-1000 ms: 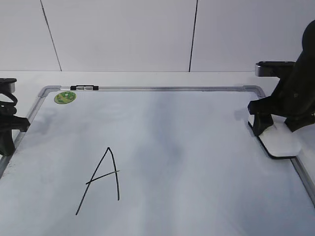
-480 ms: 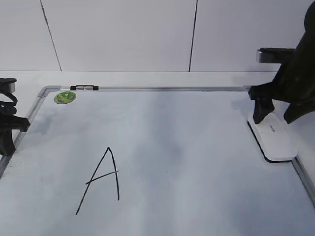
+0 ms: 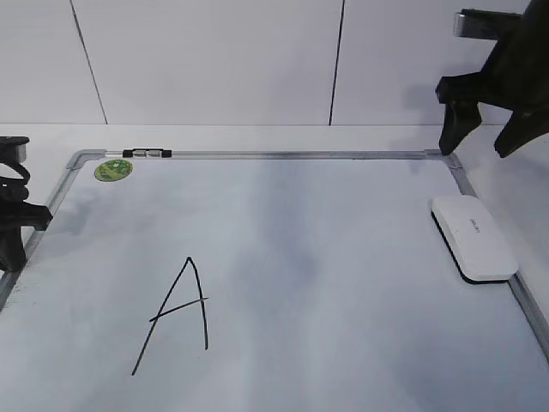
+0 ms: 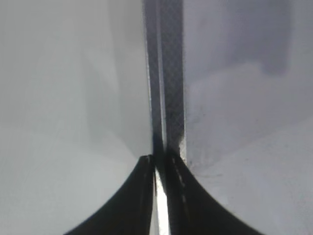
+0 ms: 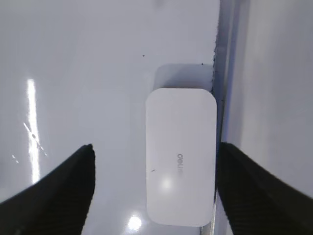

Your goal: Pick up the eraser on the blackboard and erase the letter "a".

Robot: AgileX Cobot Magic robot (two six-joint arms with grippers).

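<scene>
The white eraser (image 3: 474, 238) lies flat on the blackboard (image 3: 283, 155) against its right frame. It also shows in the right wrist view (image 5: 181, 169), grey lettering up. My right gripper (image 3: 474, 146) is open and empty, well above the eraser near the board's far right corner; its fingers (image 5: 155, 147) frame the eraser from above without touching it. My left gripper (image 3: 10, 249) is shut and rests over the board's left frame (image 4: 159, 157). A large capital "A" (image 3: 176, 313) is at the front left. No small letter "a" shows.
A round green sticker (image 3: 113, 169) is at the board's far left corner. A thin black-and-clear marker (image 3: 147, 154) lies on the top frame next to it. A white wall stands behind the table.
My right gripper has risen from the eraser towards the board's far right corner, leaving the eraser on the board. The left arm has not moved.
</scene>
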